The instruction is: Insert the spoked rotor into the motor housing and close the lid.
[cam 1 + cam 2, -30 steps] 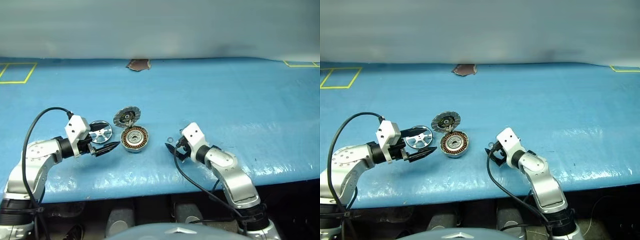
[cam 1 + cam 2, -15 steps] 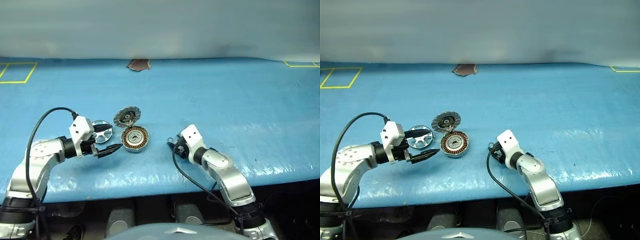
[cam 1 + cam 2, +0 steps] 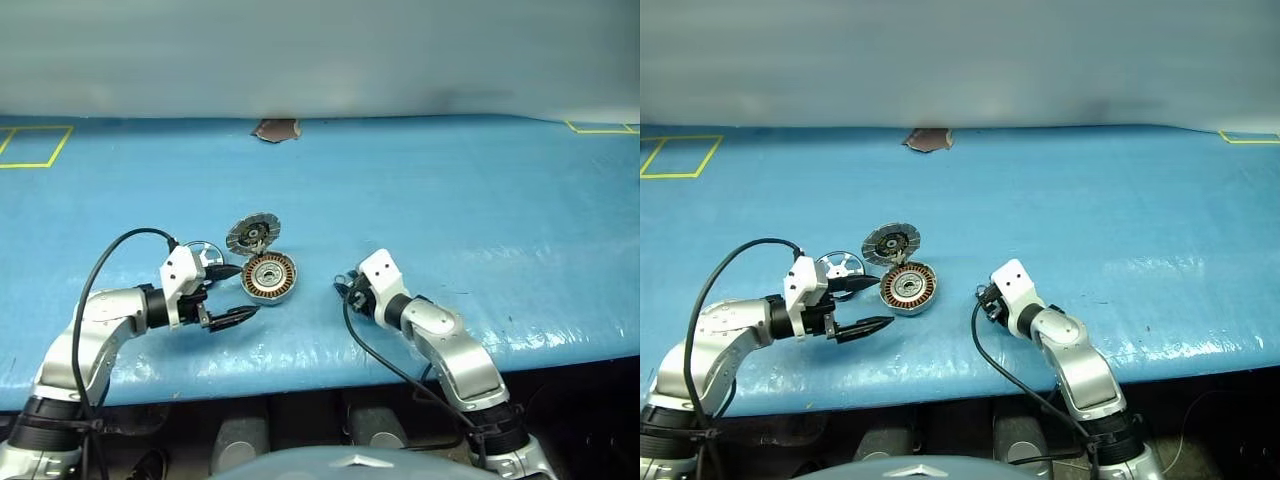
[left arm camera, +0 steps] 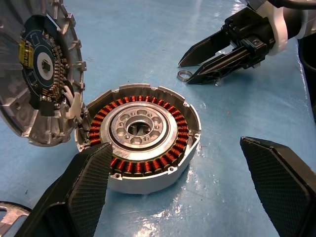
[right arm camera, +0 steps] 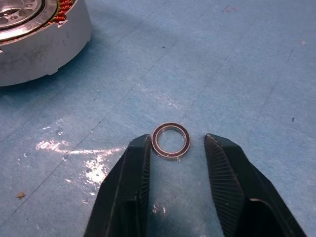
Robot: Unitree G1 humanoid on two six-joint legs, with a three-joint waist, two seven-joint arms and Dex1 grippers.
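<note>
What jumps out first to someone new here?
The open motor housing with its copper windings sits mid-table on the blue table cover, its lid tipped up behind it. The left gripper hangs wide open just before it. To its right, the right gripper brackets a small loose ring lying flat.

A glossy blue sheet covers the counter (image 3: 420, 190), catching pale glare along its near edge. Yellow tape outlines (image 3: 30, 145) mark its far corners, and a small brown patch (image 3: 277, 129) sits at the back edge, below a plain grey wall (image 3: 320, 50).
</note>
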